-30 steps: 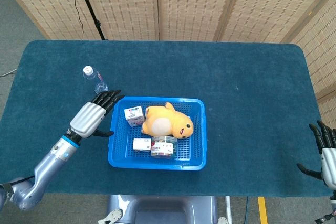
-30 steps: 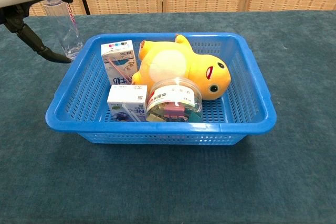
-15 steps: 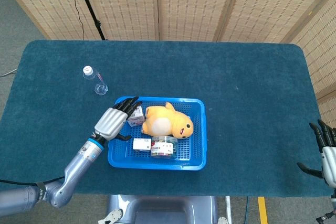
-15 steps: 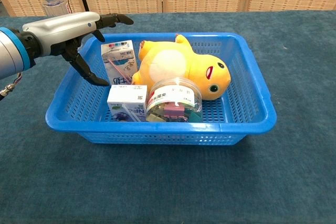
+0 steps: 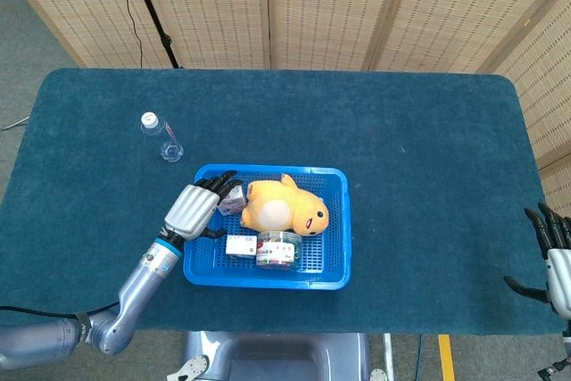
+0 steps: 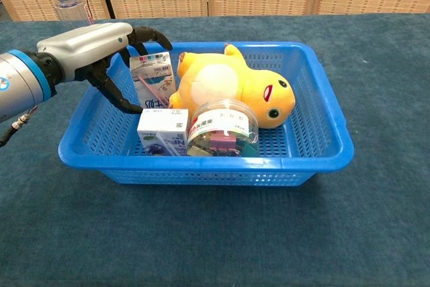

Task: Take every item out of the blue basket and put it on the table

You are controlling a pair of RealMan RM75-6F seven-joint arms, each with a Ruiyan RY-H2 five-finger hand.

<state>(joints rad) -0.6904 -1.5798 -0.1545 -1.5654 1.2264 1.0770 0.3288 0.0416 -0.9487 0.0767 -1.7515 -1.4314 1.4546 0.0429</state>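
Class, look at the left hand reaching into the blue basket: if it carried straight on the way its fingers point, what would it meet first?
Most likely the upright milk carton: the left hand has its fingers curled over the carton's top. Beyond that lies the yellow plush toy. Whether they already touch is unclear.

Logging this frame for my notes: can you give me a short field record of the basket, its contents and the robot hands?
basket: blue basket on table
inside: yellow plush, round clear tub, upright carton, small box
outside: water bottle
left robot hand: fingers curling around upright carton, grip unconfirmed
right robot hand: open, at table edge
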